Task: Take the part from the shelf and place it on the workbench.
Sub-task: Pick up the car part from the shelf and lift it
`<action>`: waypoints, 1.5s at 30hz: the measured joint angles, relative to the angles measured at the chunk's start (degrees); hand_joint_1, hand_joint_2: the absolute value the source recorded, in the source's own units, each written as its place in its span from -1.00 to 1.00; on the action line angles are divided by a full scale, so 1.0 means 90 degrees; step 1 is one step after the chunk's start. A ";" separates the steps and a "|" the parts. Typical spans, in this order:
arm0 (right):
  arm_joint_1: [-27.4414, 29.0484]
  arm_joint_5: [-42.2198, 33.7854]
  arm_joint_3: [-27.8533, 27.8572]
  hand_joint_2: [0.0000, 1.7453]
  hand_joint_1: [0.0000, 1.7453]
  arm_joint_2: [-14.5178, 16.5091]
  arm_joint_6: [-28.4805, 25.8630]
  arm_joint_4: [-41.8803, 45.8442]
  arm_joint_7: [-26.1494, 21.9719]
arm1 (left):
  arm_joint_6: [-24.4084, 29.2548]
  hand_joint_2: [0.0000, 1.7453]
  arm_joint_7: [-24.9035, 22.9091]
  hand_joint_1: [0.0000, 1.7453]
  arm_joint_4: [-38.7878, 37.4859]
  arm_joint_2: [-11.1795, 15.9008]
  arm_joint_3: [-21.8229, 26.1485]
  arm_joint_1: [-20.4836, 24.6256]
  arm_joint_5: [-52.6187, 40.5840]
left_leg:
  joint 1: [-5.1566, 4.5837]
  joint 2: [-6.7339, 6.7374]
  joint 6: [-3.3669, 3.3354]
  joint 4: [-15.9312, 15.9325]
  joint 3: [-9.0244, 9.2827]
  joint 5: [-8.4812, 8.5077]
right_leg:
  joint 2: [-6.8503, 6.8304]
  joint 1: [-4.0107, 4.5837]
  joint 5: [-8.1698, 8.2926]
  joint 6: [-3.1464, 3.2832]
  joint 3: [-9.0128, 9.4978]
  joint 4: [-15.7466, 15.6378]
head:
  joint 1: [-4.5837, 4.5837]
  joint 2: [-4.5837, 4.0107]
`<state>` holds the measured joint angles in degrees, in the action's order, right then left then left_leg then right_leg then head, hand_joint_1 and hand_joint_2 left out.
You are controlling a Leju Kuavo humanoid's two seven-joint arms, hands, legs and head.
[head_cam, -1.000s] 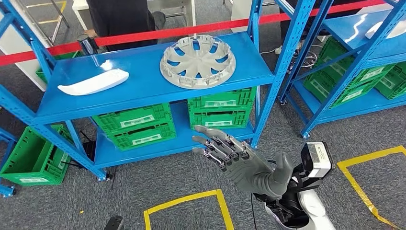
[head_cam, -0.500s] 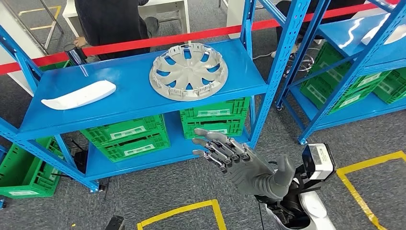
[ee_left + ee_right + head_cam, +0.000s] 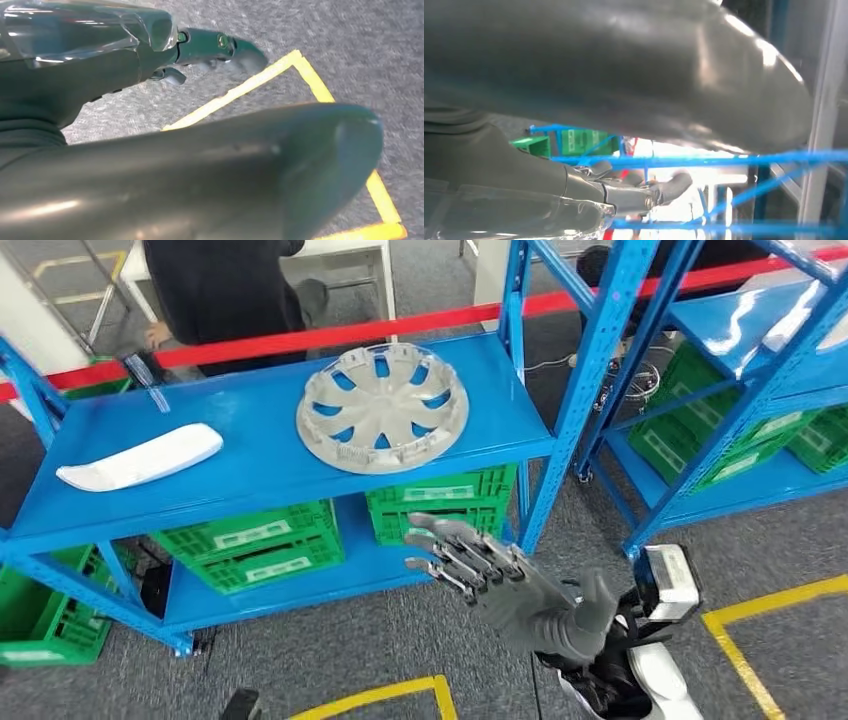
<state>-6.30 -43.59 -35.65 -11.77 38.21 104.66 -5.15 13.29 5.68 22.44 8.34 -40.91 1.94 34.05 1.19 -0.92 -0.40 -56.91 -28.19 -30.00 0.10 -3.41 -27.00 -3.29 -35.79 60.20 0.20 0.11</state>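
On the left of the blue shelf, in the head view, lies a long white curved panel. Toward the middle of the same shelf rests the part, a round silver wheel cover with spoke-shaped cutouts, lying flat and touched by nothing. Green crates sit on the level below. Behind a red tape sits a person in dark clothes. Lower right, the right hand reaches forward, fingers spread apart, holding nothing, well short of the wheel cover. The left wrist view adds the left hand over grey floor with a yellow line; whether its fingers are apart or closed I cannot tell.
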 joint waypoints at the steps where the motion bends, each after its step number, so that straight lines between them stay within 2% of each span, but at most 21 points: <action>1: 0.0011 -0.0002 0.0002 -1.00 -1.00 -0.0001 0.0001 0.0006 -0.0001 | 0.0002 -1.00 -0.0002 -1.00 0.0002 0.0004 -0.0001 -0.0001 -0.0001 | 0.0006 0.0010 0.0022 -0.0020 -0.0015 -0.0031 | 0.0009 0.0002 0.0022 0.0094 0.0014 0.0037 | -0.0026 0.0000; 3: 0.0006 -0.0004 0.0005 -1.00 -1.00 -0.0001 0.0002 0.0021 -0.0004 | 0.0002 -1.00 -0.0005 -1.00 0.0002 0.0006 -0.0003 0.0010 -0.0002 | 0.0045 0.0055 0.0062 -0.0271 -0.0133 -0.0087 | 0.0029 0.0005 -0.0007 0.0169 0.0081 0.0033 | -0.0050 0.0000; 6: -0.0009 -0.0004 0.0003 -1.00 -1.00 0.0004 0.0002 0.0029 -0.0004 | 0.0002 -1.00 -0.0005 -1.00 0.0003 -0.0001 -0.0006 0.0035 -0.0002 | 0.0058 0.0102 0.0139 -0.1440 -0.0871 -0.0408 | 0.0038 0.0052 -0.0068 0.0248 0.0171 0.0007 | -0.0057 0.0000; 8: -0.0009 -0.0004 0.0002 -1.00 -1.00 0.0004 0.0002 0.0029 -0.0004 | 0.0002 -1.00 -0.0005 -1.00 0.0003 -0.0003 -0.0006 0.0031 -0.0002 | 0.0057 0.0102 0.0148 -0.1955 -0.1235 -0.0614 | 0.0043 0.0074 -0.0098 0.0282 0.0189 0.0004 | -0.0058 0.0000; 13: -0.0008 -0.0004 0.0002 -1.00 -1.00 0.0004 0.0002 0.0029 -0.0004 | 0.0002 -1.00 -0.0005 -1.00 0.0003 -0.0005 -0.0007 0.0026 -0.0002 | 0.0052 0.0101 0.0120 -0.2010 -0.1369 -0.0561 | 0.0055 0.0096 -0.0129 0.0294 0.0223 0.0003 | -0.0059 0.0000; 14: -0.0009 -0.0004 0.0002 -1.00 -1.00 0.0004 0.0002 0.0029 -0.0004 | 0.0002 -1.00 -0.0005 -1.00 0.0003 -0.0006 -0.0007 0.0024 -0.0002 | 0.0037 0.0100 0.0069 -0.1816 -0.1377 -0.0352 | 0.0065 0.0123 -0.0163 0.0304 0.0274 0.0000 | -0.0059 0.0000; 16: -0.0016 -0.0002 0.0002 -1.00 -1.00 0.0011 0.0002 0.0036 -0.0002 | 0.0003 -1.00 -0.0005 -1.00 0.0003 0.0013 -0.0010 0.0033 -0.0002 | -0.0086 0.0097 -0.0201 -0.0882 -0.1178 0.0288 | 0.0089 0.0170 -0.0248 0.0299 0.0427 -0.0082 | -0.0052 0.0000; 18: -0.0023 0.0001 0.0001 -1.00 -1.00 0.0019 0.0002 0.0059 0.0000 | 0.0004 -1.00 -0.0004 -1.00 0.0003 0.0039 -0.0012 0.0042 -0.0002 | -0.0182 0.0098 -0.0403 -0.0075 -0.0829 0.0674 | 0.0076 0.0199 -0.0292 0.0259 0.0522 -0.0167 | -0.0040 0.0000; 20: -0.0038 -0.0001 0.0002 -1.00 -1.00 0.0015 0.0002 0.0077 0.0002 | 0.0004 -1.00 0.0002 -1.00 0.0003 0.0022 -0.0013 0.0044 -0.0002 | -0.0158 0.0107 -0.0404 0.0116 -0.0666 0.0750 | 0.0045 0.0227 -0.0437 0.0279 0.0388 0.0140 | -0.0031 0.0000; 22: -0.0048 -0.0004 0.0002 -1.00 -1.00 0.0002 0.0002 0.0078 0.0007 | 0.0004 -1.00 0.0011 -1.00 0.0003 -0.0014 -0.0015 0.0057 -0.0002 | -0.0152 0.0105 -0.0392 0.0177 -0.0609 0.0755 | 0.0032 0.0230 -0.0733 0.0326 -0.0058 0.0943 | -0.0029 0.0000; 24: -0.0042 -0.0004 0.0001 -1.00 -1.00 -0.0012 0.0002 0.0077 0.0013 | 0.0002 -1.00 0.0018 -1.00 0.0003 -0.0039 -0.0018 0.0060 -0.0001 | -0.0168 0.0088 -0.0374 0.0167 -0.0604 0.0727 | 0.0031 0.0226 -0.0867 0.0286 -0.0471 0.1556 | -0.0030 0.0000; 26: -0.0044 -0.0012 0.0001 -1.00 -1.00 -0.0027 0.0002 0.0077 0.0021 | 0.0002 -1.00 0.0026 -1.00 0.0003 -0.0057 -0.0021 0.0057 -0.0001 | -0.0169 0.0066 -0.0330 0.0129 -0.0593 0.0685 | 0.0027 0.0220 -0.0612 0.0158 -0.0420 0.1240 | -0.0029 0.0000; 28: -0.0050 -0.0026 0.0000 -1.00 -1.00 -0.0035 0.0002 0.0077 0.0025 | 0.0002 -1.00 0.0034 -1.00 0.0003 -0.0069 -0.0023 0.0059 0.0000 | -0.0182 0.0044 -0.0248 0.0012 -0.0609 0.0600 | 0.0010 0.0212 -0.0220 0.0079 -0.0055 0.0380 | -0.0027 0.0000; 30: -0.0052 -0.0041 0.0000 -1.00 -1.00 -0.0030 -0.0001 0.0083 0.0026 | 0.0002 -1.00 0.0038 -1.00 0.0003 -0.0071 -0.0025 0.0060 0.0004 | -0.0210 0.0032 -0.0179 -0.0120 -0.0654 0.0509 | 0.0003 0.0211 -0.0048 0.0169 0.0139 -0.0034 | -0.0034 0.0000; 32: -0.0052 -0.0055 0.0000 -1.00 -1.00 -0.0028 -0.0004 0.0089 0.0027 | 0.0002 -1.00 0.0040 -1.00 0.0003 -0.0065 -0.0028 0.0059 0.0007 | -0.0208 0.0031 -0.0154 -0.0173 -0.0680 0.0472 | 0.0014 0.0204 -0.0034 0.0290 0.0144 -0.0029 | -0.0039 0.0000; 34: -0.0056 -0.0062 0.0000 -1.00 -1.00 -0.0025 -0.0005 0.0090 0.0028 | 0.0002 -1.00 0.0042 -1.00 0.0004 -0.0053 -0.0033 0.0059 0.0008 | -0.0183 0.0042 -0.0104 -0.0291 -0.0722 0.0379 | 0.0020 0.0173 -0.0027 0.0340 0.0158 -0.0037 | -0.0041 0.0000; 36: -0.0058 -0.0056 0.0000 -1.00 -1.00 -0.0017 -0.0005 0.0091 0.0021 | 0.0002 -1.00 0.0043 -1.00 0.0006 -0.0041 -0.0036 0.0063 0.0008 | -0.0141 0.0065 -0.0010 -0.0822 -0.0960 0.0059 | 0.0020 0.0150 -0.0028 0.0373 0.0172 -0.0044 | -0.0046 0.0000; 38: -0.0056 0.0013 0.0001 -1.00 -1.00 -0.0013 -0.0002 0.0092 -0.0020 | 0.0002 -1.00 0.0043 -1.00 0.0005 -0.0040 -0.0041 0.0059 0.0008 | -0.0088 0.0086 0.0065 -0.1669 -0.1378 -0.0313 | 0.0008 0.0149 -0.0033 0.0389 0.0167 -0.0043 | -0.0048 0.0000; 40: -0.0054 0.0153 0.0002 -1.00 -1.00 -0.0012 0.0014 0.0092 -0.0112 | 0.0000 -1.00 0.0041 -1.00 0.0004 -0.0044 -0.0056 0.0052 0.0008 | -0.0055 0.0098 0.0085 -0.1983 -0.1558 -0.0316 | -0.0020 0.0150 -0.0038 0.0393 0.0169 -0.0042 | -0.0048 0.0000; 43: -0.0057 0.0319 0.0005 -1.00 -1.00 -0.0001 0.0043 0.0103 -0.0233 | -0.0001 -1.00 0.0035 -1.00 0.0005 -0.0032 -0.0072 0.0073 0.0008 | -0.0075 0.0282 0.0017 -0.0823 -0.1000 0.0292 | -0.0082 0.0155 -0.0053 0.0385 0.0210 -0.0049 | -0.0048 0.0000; 45: -0.0060 0.0350 0.0007 -1.00 -1.00 0.0007 0.0049 0.0120 -0.0254 | -0.0002 -1.00 0.0034 -1.00 0.0008 -0.0026 -0.0077 0.0110 0.0008 | -0.0133 0.0445 -0.0050 -0.0225 -0.0717 0.0467 | -0.0142 0.0174 -0.0066 0.0347 0.0232 -0.0071 | -0.0045 0.0000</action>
<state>-6.84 -40.44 -35.58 -11.70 38.64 105.74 -7.44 13.28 5.99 22.51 8.11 -41.60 2.93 34.12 -0.01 3.09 -0.85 -58.94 -34.64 -25.79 -1.17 -1.85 -27.59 -0.17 -33.71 59.55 -0.21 0.11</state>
